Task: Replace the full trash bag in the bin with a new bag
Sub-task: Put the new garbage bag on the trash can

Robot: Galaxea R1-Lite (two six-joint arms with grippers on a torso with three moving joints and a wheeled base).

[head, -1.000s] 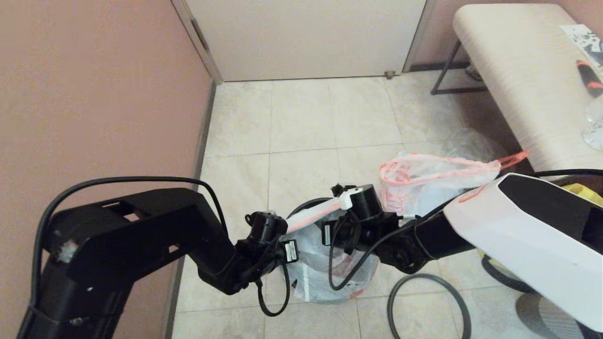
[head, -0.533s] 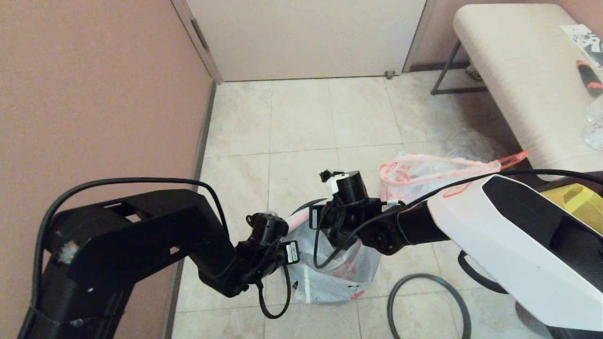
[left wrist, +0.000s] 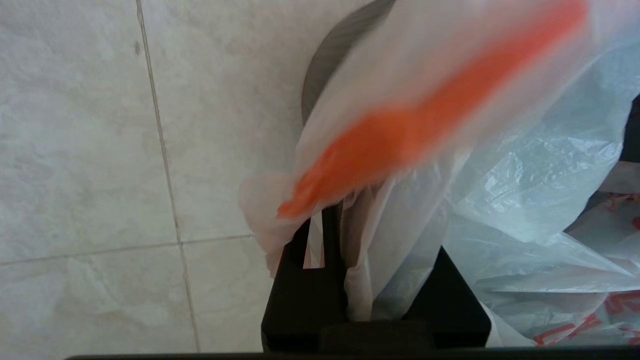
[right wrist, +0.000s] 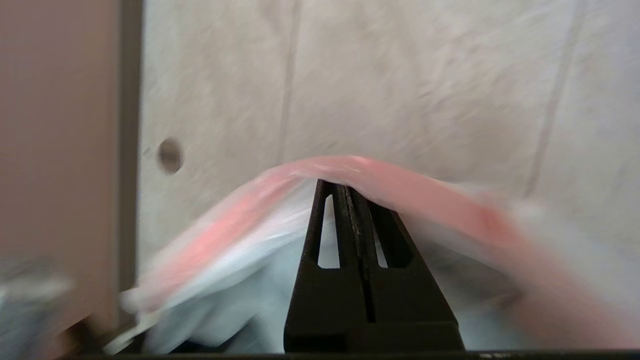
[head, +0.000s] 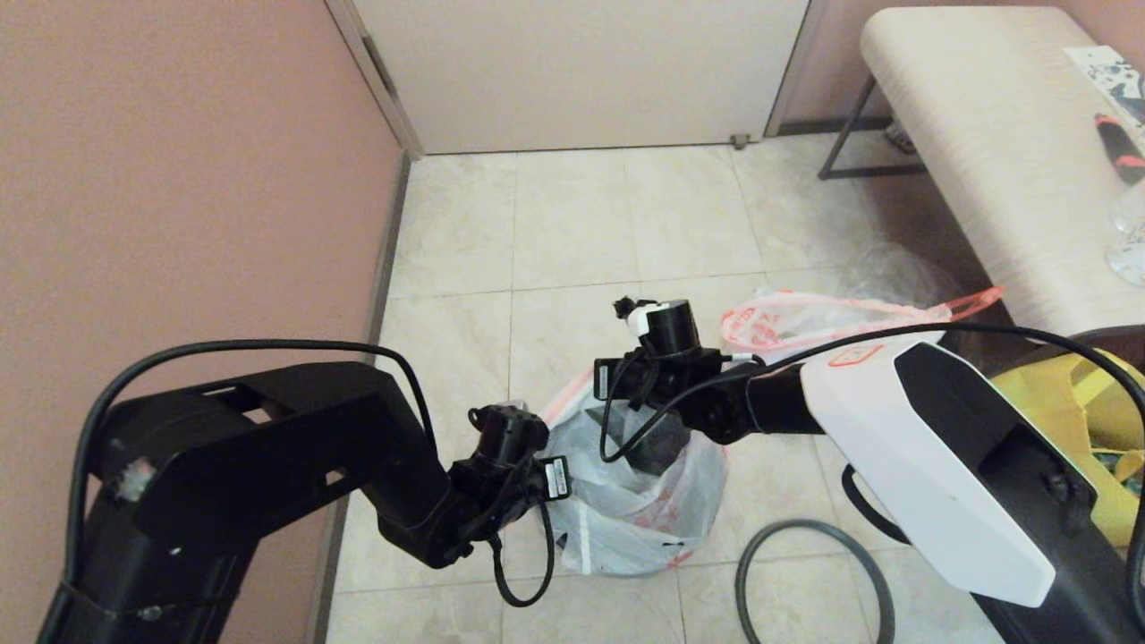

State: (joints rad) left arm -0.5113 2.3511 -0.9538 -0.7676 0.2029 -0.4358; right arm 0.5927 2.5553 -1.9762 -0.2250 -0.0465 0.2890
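Spreading wider over the bin (head: 657,444), the new bag (head: 626,501) hangs clamped between left gripper (left wrist: 334,220) and lifted right gripper (right wrist: 345,192), mouth now open for lining.

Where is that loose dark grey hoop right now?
In the head view the dark grey hoop lies flat on the tiled floor, on the robot's right of the thin white orange-printed plastic bag, under the right arm.

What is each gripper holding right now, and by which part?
Both hold the new bag by its pink-orange hem: the left gripper pinches one side of the mouth, the right gripper is shut on the opposite side.
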